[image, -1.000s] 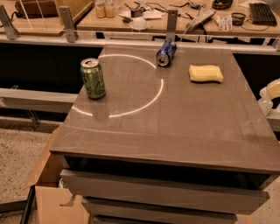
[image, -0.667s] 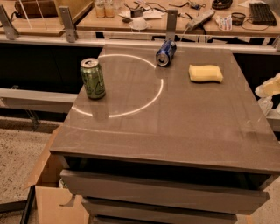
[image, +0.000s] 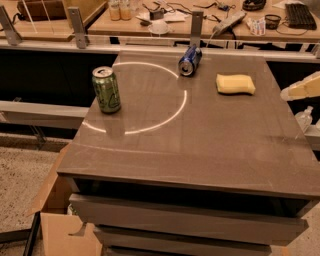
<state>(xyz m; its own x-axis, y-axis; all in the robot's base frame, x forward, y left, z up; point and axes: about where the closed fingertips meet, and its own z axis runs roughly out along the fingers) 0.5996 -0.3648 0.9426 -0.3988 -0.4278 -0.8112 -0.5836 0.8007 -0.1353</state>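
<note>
My gripper (image: 303, 102) pokes into view at the right edge of the brown table (image: 200, 145), level with its far half. Only a cream part of it shows. Closest to it is a yellow sponge (image: 235, 83), lying flat a little to its left; the two are apart. A blue can (image: 189, 60) lies on its side near the table's far edge. A green can (image: 106, 89) stands upright at the left side. The gripper holds nothing that I can see.
A bright curved reflection crosses the tabletop between the cans. Behind the table runs a rail with metal posts (image: 196, 27) and a cluttered desk with a keyboard (image: 300, 15). Drawers sit under the table; a cardboard box (image: 60, 225) stands on the floor at lower left.
The gripper at the right edge has come a little further left into view. The cans and the sponge have not moved.
</note>
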